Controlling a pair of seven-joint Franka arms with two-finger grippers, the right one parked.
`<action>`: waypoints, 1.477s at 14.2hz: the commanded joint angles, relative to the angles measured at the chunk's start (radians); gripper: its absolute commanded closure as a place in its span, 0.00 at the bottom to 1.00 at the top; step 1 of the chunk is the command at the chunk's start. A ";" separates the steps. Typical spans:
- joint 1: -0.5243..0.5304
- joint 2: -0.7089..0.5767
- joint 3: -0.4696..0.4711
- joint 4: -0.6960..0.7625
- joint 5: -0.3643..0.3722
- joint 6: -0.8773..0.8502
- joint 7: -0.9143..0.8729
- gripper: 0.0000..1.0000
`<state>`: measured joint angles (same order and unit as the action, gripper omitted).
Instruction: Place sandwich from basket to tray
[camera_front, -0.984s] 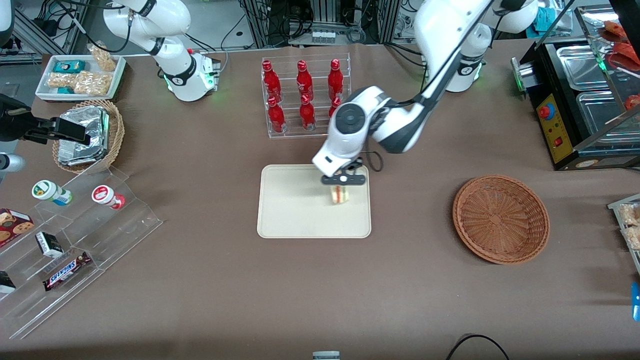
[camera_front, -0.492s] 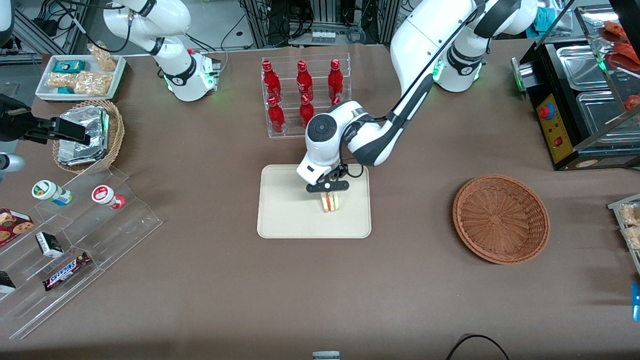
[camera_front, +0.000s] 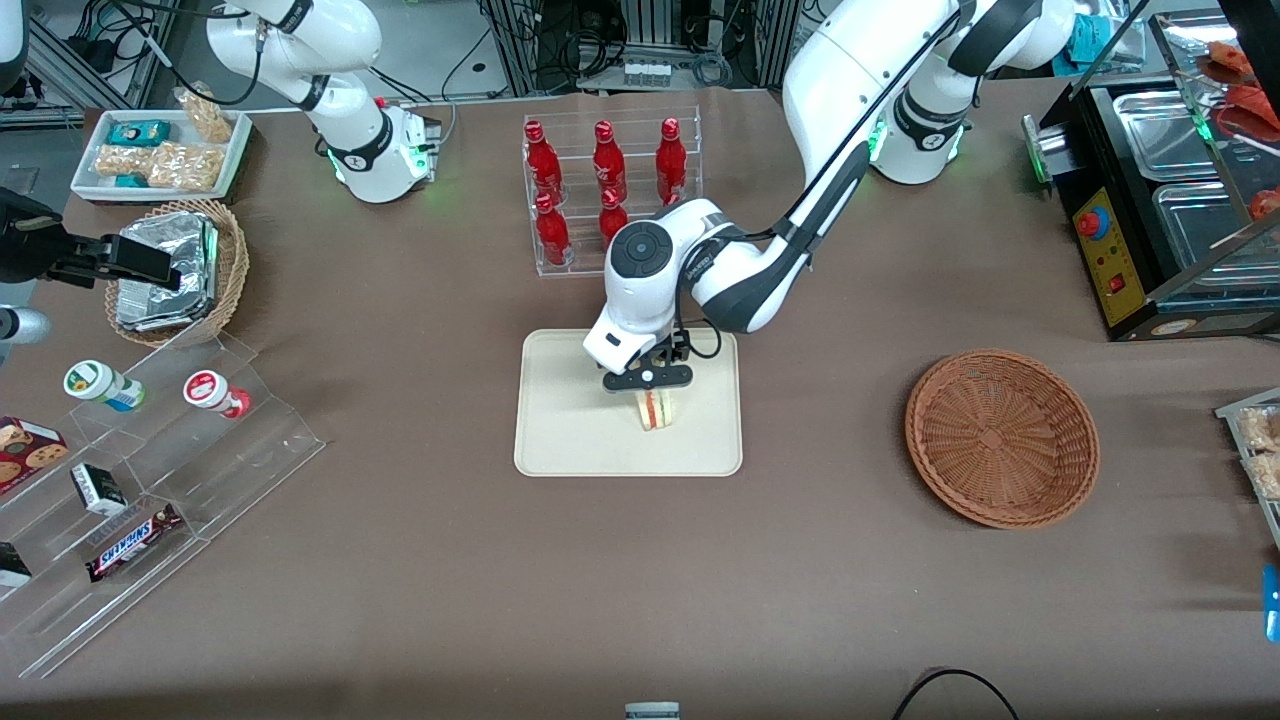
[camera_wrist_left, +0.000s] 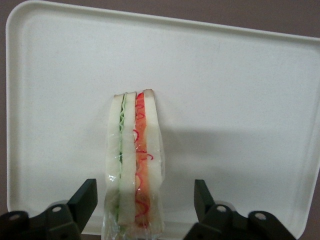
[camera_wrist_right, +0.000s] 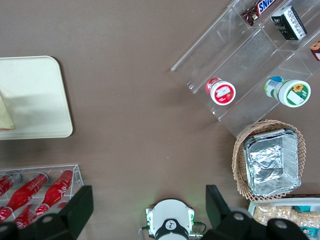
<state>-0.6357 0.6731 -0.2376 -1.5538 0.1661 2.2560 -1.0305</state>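
Note:
The sandwich (camera_front: 655, 410), a white bread wedge with red and green filling in clear wrap, stands on its edge on the cream tray (camera_front: 570, 425), near the tray's middle. My left gripper (camera_front: 647, 386) hangs right above it. In the left wrist view the gripper (camera_wrist_left: 145, 194) is open: its black fingers (camera_wrist_left: 87, 197) stand either side of the sandwich (camera_wrist_left: 135, 165) with a gap on each side, over the tray (camera_wrist_left: 240, 100). The reddish-brown wicker basket (camera_front: 1002, 437) lies empty toward the working arm's end of the table.
A clear rack of red bottles (camera_front: 605, 195) stands just farther from the camera than the tray. Toward the parked arm's end are a tan basket with foil packets (camera_front: 175, 270), a white snack tray (camera_front: 160, 150) and acrylic shelves (camera_front: 150, 470). A black appliance (camera_front: 1160, 200) is near the basket.
The gripper carried the sandwich from the tray's edge toward its middle and lowered it. The sandwich now stands on the tray.

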 joint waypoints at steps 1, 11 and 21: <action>0.052 -0.076 0.006 0.011 0.007 -0.115 -0.007 0.00; 0.434 -0.438 0.006 0.006 -0.108 -0.720 0.471 0.00; 0.562 -0.512 0.052 0.202 -0.120 -0.998 0.621 0.00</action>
<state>-0.0721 0.1832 -0.2104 -1.3781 0.0690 1.3264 -0.4139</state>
